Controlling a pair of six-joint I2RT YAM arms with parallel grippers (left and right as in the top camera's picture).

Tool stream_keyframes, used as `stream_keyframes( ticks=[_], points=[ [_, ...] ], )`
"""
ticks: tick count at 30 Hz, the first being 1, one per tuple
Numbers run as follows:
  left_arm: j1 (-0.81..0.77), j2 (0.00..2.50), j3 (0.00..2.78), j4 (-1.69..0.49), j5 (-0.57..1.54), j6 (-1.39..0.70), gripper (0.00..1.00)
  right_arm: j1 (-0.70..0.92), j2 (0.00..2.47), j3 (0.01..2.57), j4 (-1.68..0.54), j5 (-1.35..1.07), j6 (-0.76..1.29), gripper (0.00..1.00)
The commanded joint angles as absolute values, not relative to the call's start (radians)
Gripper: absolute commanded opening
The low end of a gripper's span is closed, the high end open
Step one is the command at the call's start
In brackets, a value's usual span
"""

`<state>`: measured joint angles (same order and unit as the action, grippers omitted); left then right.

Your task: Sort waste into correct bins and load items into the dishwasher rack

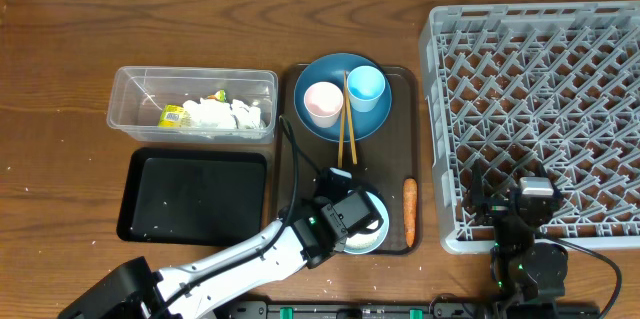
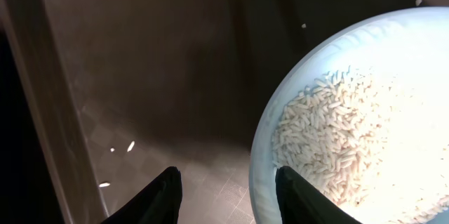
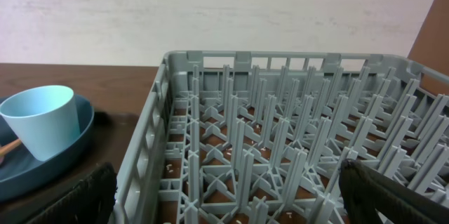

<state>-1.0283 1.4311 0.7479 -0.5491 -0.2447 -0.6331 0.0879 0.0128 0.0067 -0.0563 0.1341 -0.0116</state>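
Probably a lab mock-up: wooden table point(image 1: 60, 39), dishwasher rack point(image 1: 436, 129).

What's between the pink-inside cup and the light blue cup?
The pair of wooden chopsticks, lying across the dark blue plate; overhead view shows it.

The table point(image 1: 60, 79) is viewed straight down from well above in the overhead view, with rack point(image 1: 433, 119) and brown tray point(image 1: 400, 159) both taken in. The left wrist view is held very close over that tray, aimed steeply down at the rim of the bowl point(image 2: 263, 140). The right wrist view is set low by the rack's near wall and faced level across it. Rack, cup point(image 3: 42, 119) and plate point(image 3: 77, 143) are shared with the overhead view by the right wrist view; bowl and tray by the left.
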Motion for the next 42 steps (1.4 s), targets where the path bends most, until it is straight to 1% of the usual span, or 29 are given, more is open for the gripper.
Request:
stream_keyframes(
  ticks=[1,3,7,19,22,27,29,30,31,32,37,42],
  points=[
    [-1.024,1.438,0.741,-0.537,-0.251,-0.667,0.46,0.084,0.012,0.006,-0.06,0.142,-0.016,0.99],
    [-1.024,1.438,0.74,-0.534,-0.251,-0.68,0.45,0.084,0.012,0.006,-0.06,0.142,-0.016,0.99],
    [-1.024,1.439,0.74,-0.53,-0.252,-0.68,0.36,0.084,0.012,0.006,-0.06,0.142,-0.016,0.99],
    [-1.024,1.503,0.74,-0.506,-0.251,-0.694,0.35,0.084,0.012,0.006,-0.06,0.142,-0.016,0.99],
    [-1.024,1.51,0.74,-0.507,-0.252,-0.694,0.31,0.084,0.012,0.006,-0.06,0.142,-0.016,0.99],
    [-1.024,1.509,0.741,-0.503,-0.269,-0.693,0.29,0.084,0.012,0.006,-0.06,0.142,-0.016,0.99],
    [-1.024,1.509,0.741,-0.506,-0.283,-0.694,0.22,0.084,0.012,0.006,-0.06,0.142,-0.016,0.99],
    [-1.024,1.509,0.741,-0.507,-0.29,-0.694,0.19,0.084,0.012,0.006,-0.06,0.142,-0.016,0.99],
    [-1.024,1.509,0.741,-0.507,-0.299,-0.694,0.19,0.084,0.012,0.006,-0.06,0.142,-0.016,0.99],
    [-1.024,1.509,0.741,-0.507,-0.306,-0.694,0.15,0.084,0.012,0.006,-0.06,0.142,-0.016,0.99],
    [-1.017,1.509,0.741,-0.511,-0.352,-0.694,0.14,0.084,0.012,0.006,-0.06,0.142,-0.016,0.99],
    [-0.971,1.509,0.741,-0.542,-0.429,-0.693,0.14,0.084,0.012,0.006,-0.06,0.142,-0.016,0.99]
  ],
)
